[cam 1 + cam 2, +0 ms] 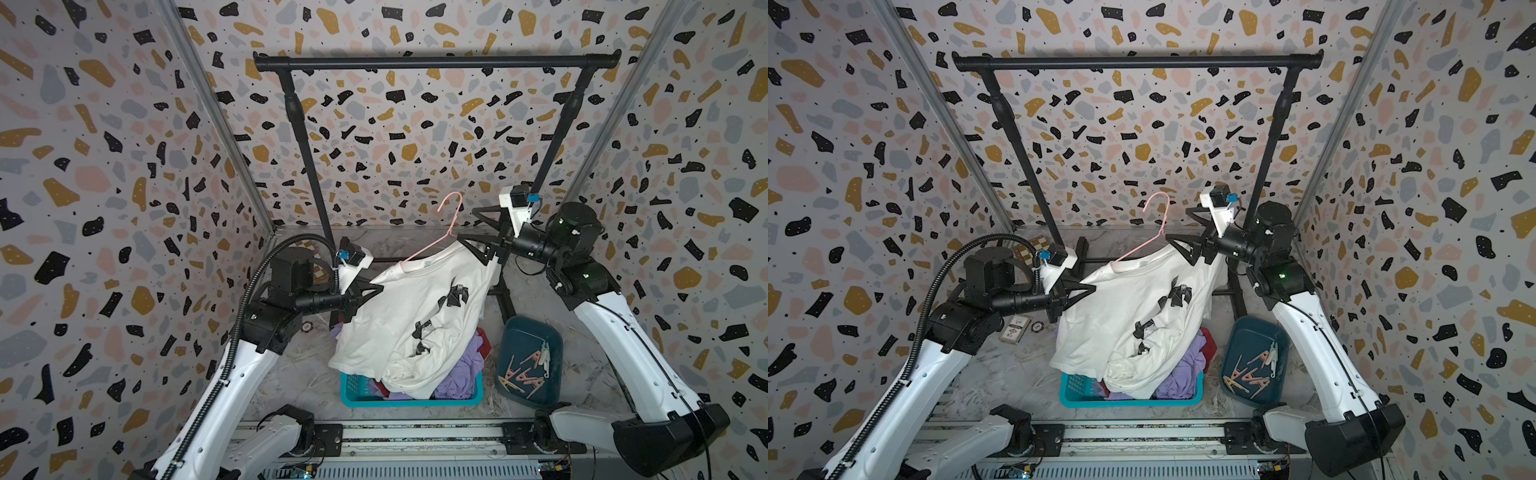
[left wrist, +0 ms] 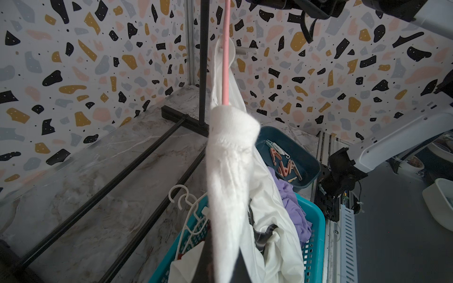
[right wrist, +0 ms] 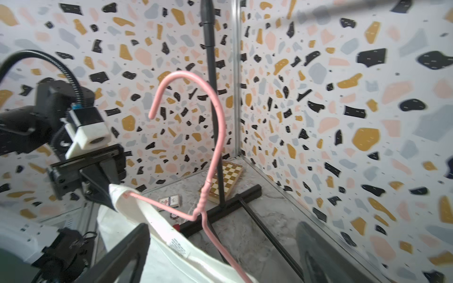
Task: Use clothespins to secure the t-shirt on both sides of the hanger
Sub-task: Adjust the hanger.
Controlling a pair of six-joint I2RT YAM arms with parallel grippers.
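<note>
A white t-shirt (image 1: 415, 307) (image 1: 1125, 316) with black bow prints hangs on a pink wire hanger (image 1: 453, 208) (image 1: 1160, 208), held above the basket. My left gripper (image 1: 376, 289) (image 1: 1090, 289) is shut on the shirt's shoulder at one end of the hanger; in the left wrist view the gripper (image 2: 225, 259) pinches the white fabric (image 2: 230, 156). My right gripper (image 1: 471, 226) (image 1: 1179, 224) stands open at the other shoulder, its jaws wide on either side of the hanger (image 3: 215, 137) and collar (image 3: 171, 245). Several clothespins (image 1: 525, 370) (image 2: 284, 161) lie in a dark teal tray (image 1: 515, 328).
A black garment rack (image 1: 436, 62) stands behind the arms. Below the shirt, a teal laundry basket (image 1: 411, 401) holds purple clothes and white hangers (image 2: 188, 203). A chessboard (image 3: 225, 176) and a card box (image 1: 1015, 328) lie on the marble floor.
</note>
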